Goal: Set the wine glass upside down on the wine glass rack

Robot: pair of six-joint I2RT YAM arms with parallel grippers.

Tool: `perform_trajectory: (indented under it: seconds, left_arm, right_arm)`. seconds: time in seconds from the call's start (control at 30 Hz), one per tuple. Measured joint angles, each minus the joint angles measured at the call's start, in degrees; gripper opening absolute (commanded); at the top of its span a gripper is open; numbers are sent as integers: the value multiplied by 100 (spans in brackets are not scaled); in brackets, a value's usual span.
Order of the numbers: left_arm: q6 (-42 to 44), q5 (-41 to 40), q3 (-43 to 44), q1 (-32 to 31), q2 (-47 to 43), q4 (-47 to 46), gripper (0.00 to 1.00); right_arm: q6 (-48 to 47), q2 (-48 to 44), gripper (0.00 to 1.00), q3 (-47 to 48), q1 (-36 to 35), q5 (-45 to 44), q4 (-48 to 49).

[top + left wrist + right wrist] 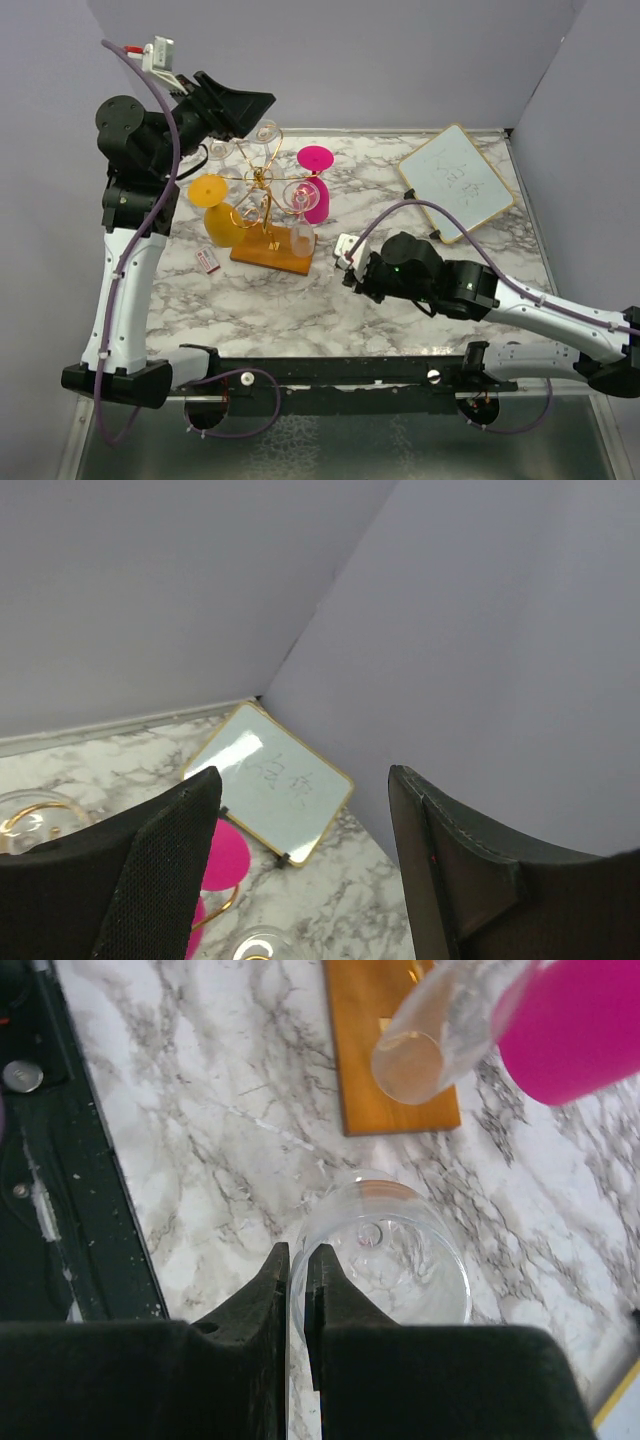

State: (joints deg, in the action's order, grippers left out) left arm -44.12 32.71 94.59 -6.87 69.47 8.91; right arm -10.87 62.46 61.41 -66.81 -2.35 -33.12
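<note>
The wine glass rack is gold wire on an orange-brown wooden base, which also shows in the right wrist view. A yellow glass, a pink glass and clear glasses hang on it upside down. My right gripper is shut on the rim of a clear wine glass, one finger inside the bowl and one outside. It holds the glass over the marble just near-right of the base; in the top view this gripper hides the glass. My left gripper is open and empty, raised above the rack's far left.
A small whiteboard lies at the back right, also in the left wrist view. A small tag lies left of the base. A hanging clear glass and the pink glass are just beyond my right gripper.
</note>
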Motion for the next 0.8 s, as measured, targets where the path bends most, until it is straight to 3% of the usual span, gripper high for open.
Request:
perform_trajectory:
  seconds: [0.33,0.53,0.8]
  left_arm:
    - [-422,-190,-81,-1445,343,-459,70]
    - [-1088,-1008,-492,-2138,275,-649,70]
    - [-1954,-2083,-739,-2745,267,-741,69]
  right_arm:
    - [424,-684,1,-586,0,-1941,686]
    - [190,-1167,1,-809,0,-3119,1803]
    - [-472,-1394,1,-1023,0,-3654,3746]
